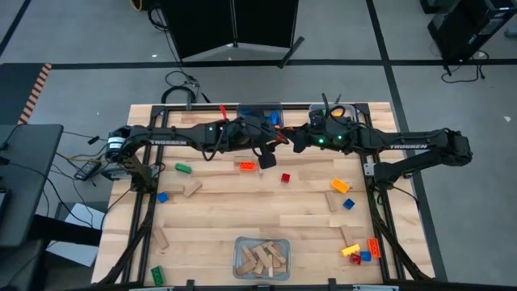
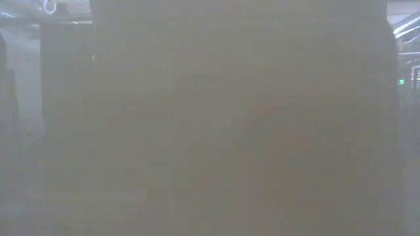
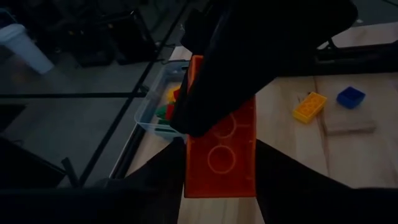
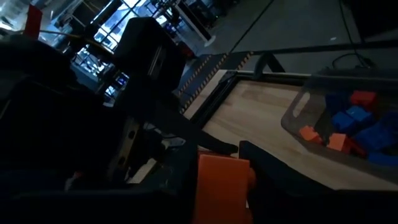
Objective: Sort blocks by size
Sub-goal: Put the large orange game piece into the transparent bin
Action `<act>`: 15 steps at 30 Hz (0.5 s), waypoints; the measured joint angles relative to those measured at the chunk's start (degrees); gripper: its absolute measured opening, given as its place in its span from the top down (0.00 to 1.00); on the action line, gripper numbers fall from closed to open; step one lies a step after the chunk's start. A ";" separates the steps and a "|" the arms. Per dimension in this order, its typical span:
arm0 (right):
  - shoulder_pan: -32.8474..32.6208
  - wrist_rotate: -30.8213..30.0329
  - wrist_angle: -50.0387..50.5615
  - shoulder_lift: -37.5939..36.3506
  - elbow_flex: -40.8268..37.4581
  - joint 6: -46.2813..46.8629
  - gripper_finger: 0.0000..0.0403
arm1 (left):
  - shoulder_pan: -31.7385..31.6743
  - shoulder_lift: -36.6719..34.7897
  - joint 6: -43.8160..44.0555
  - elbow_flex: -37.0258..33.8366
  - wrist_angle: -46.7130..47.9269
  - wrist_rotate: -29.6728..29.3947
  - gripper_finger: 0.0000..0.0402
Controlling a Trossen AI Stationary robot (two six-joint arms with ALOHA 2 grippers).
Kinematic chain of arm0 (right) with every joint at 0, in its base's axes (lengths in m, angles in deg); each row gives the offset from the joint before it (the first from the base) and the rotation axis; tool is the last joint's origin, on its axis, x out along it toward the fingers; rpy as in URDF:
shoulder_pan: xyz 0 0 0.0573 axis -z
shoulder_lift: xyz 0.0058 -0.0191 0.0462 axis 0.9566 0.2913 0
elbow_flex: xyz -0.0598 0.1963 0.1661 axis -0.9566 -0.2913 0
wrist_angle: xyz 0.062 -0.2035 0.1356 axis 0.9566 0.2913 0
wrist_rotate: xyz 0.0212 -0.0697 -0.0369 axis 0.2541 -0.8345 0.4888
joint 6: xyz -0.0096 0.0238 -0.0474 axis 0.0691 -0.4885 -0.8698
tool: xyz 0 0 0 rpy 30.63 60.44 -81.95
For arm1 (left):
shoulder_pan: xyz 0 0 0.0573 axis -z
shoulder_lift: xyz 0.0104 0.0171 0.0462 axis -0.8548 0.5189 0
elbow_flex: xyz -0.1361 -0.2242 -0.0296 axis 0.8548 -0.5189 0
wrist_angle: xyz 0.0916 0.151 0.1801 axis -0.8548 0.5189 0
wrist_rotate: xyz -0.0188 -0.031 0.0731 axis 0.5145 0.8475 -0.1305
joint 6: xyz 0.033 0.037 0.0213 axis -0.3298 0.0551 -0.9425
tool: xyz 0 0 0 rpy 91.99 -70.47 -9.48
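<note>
Both grippers meet at the upper centre of your high view, over the far edge of the table (image 1: 242, 218). The left gripper (image 3: 219, 186) has its two dark fingers on either side of a flat orange brick (image 3: 221, 155), clamped on its lower end. From the far side the right gripper (image 4: 217, 180) has the same orange brick between its own fingers; whether they press it or only bracket it, you cannot tell, since they are dark against it.

Just behind the meeting point sits a clear bin (image 1: 260, 113) with blue, red and orange blocks (image 4: 357, 121) inside. A second clear bin (image 1: 262, 257) at the lower centre holds tan wooden blocks (image 1: 262, 259).

Loose pieces lie scattered: an orange brick on the table (image 1: 246, 166), a red one (image 1: 285, 178), a green one (image 1: 183, 168) and a cluster at the lower right (image 1: 361, 250). Your low view shows only a grey haze, probably something right against the lens.
</note>
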 joint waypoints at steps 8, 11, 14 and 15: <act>0.00 0.24 0.79 0.01 -0.04 -0.86 0.72 | -0.15 0.00 0.52 0.00 -1.78 -1.27 0.48; 0.00 0.21 0.76 0.00 -0.04 -0.84 0.72 | -0.60 0.00 0.50 0.00 -1.86 -1.34 0.43; 0.08 0.17 0.76 0.00 -0.07 -1.58 0.72 | -1.11 0.00 0.49 0.00 -1.77 -1.30 0.38; 0.28 0.18 0.84 0.00 -0.07 -1.96 0.72 | -1.33 0.00 0.39 0.00 -1.63 -1.30 0.36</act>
